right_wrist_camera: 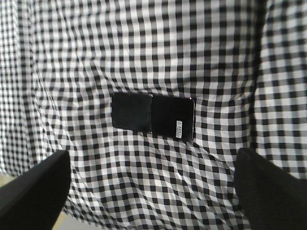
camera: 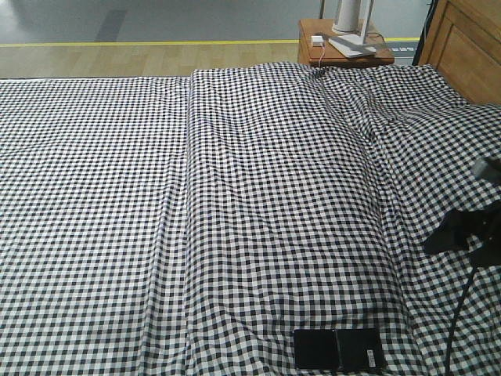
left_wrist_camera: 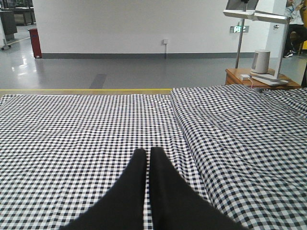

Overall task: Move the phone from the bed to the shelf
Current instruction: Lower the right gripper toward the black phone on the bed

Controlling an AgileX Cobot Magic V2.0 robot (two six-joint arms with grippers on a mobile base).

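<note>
I hold right fingers (right_wrist_camera: 268, 187) wide, aimed at the centre-frame phone (right_wrist_camera: 152, 116), left fingers (left_wrist_camera: 134, 191) pressed together; it looks thin, slick and rigid, so I'd pinch its long edges.

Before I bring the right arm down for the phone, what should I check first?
1. The phone lies flat, uncovered, on the bed: ok.
2. The right end effector is open: ok.
3. The phone sits centred between its fingers: ok.
4. The left end effector is shut and empty: ok.
5. The shelf is in sight: ok.
6. Clearance above the phone: ok.
</note>
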